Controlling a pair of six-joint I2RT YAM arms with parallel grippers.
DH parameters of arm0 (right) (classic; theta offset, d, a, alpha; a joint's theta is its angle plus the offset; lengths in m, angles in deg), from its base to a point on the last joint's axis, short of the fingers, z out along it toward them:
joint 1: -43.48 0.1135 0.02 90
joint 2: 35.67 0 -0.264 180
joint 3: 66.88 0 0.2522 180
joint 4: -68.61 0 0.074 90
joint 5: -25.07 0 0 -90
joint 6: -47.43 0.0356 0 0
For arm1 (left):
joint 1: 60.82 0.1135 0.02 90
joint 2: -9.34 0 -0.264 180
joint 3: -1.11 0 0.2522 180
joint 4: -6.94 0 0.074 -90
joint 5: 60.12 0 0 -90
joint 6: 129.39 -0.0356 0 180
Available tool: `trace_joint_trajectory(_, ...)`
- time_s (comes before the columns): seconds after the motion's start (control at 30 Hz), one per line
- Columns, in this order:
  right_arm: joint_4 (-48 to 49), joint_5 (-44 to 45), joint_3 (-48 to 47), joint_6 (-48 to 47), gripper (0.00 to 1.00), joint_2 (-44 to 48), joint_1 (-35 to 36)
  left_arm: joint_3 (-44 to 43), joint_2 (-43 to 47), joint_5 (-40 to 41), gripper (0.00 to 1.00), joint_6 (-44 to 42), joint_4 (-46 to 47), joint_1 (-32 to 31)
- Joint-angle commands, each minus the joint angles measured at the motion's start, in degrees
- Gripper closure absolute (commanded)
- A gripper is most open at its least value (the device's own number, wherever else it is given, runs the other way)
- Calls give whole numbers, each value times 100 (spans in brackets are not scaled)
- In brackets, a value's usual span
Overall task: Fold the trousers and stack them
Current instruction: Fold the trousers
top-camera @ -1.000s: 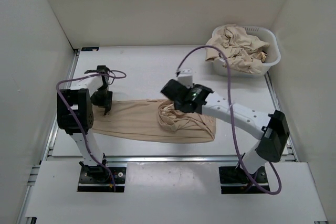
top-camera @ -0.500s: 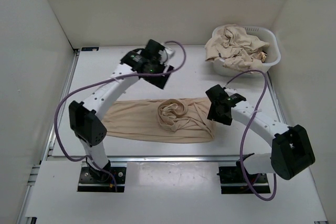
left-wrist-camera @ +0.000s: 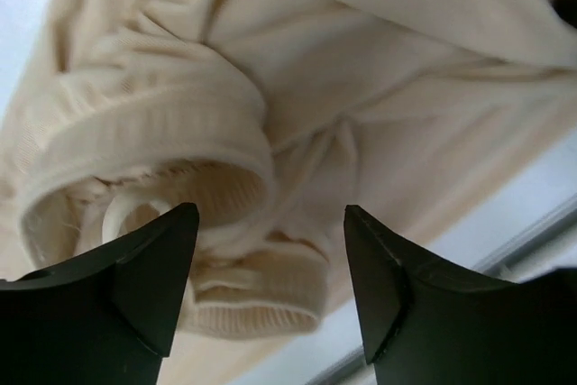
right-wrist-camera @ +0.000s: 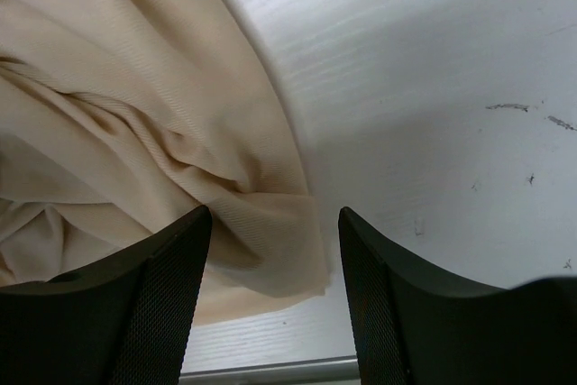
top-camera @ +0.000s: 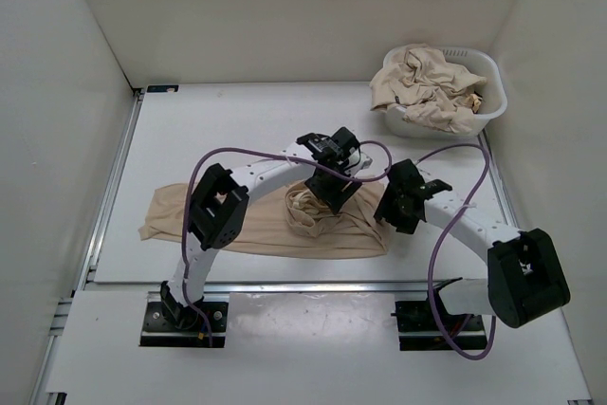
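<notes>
Trousers of thin, soft beige fabric (top-camera: 256, 227) are laid lengthwise along the near edge of the white worktop (top-camera: 237, 130), from near the left edge to somewhat right of the middle. A crumpled knot of cloth is gathered around the ribbed waistband (left-wrist-camera: 153, 142), right of their middle. One second ago the left gripper was placed at the left end of the cloth and the right gripper was over the knot. Half a second ago the left arm was stretched toward the far edge and the right one was drawn back to the right end. Now the left gripper (top-camera: 330, 194) is brought over the knot, its fingers spread wide and nothing held between them; in the left wrist view the rolled waistband is seen just under the open fingers. The right gripper (top-camera: 396, 211) is kept at the right end, also wide and empty, above the corner of the cloth where it meets the bare worktop. The knot itself looks hardly changed, so it is judged that no fold is made yet: only the places of the arms were changed, and the bunched part probably must be pulled flat first. A heap of further beige trousers (top-camera: 427, 82) is seen in the white plastic basket (top-camera: 495, 106) at the far right corner, so the stacking is judged far from done.
</notes>
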Motion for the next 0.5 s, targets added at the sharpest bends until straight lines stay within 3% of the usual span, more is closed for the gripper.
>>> trace_joint_trajectory(0.0, 254, -166, 163, 114, 36, 111, -14, 58, 98, 498, 24, -1, 557, 69)
trace_joint_trajectory(0.17, 316, -219, 216, 166, 36, 111, -14, 59, -86, 842, 31, -1, 822, 16)
trace_joint_trajectory(0.3, 368, -219, 321, 219, 36, 59, -14, 6, -219, 719, 54, -1, 893, -36)
trace_joint_trajectory(0.33, 369, -219, 321, 219, 36, 58, -14, 67, -219, 640, 68, -1, 893, -36)
trace_joint_trajectory(0.47, 448, -341, 383, 333, 31, 5, -14, 261, -219, 87, 80, -1, 788, -36)
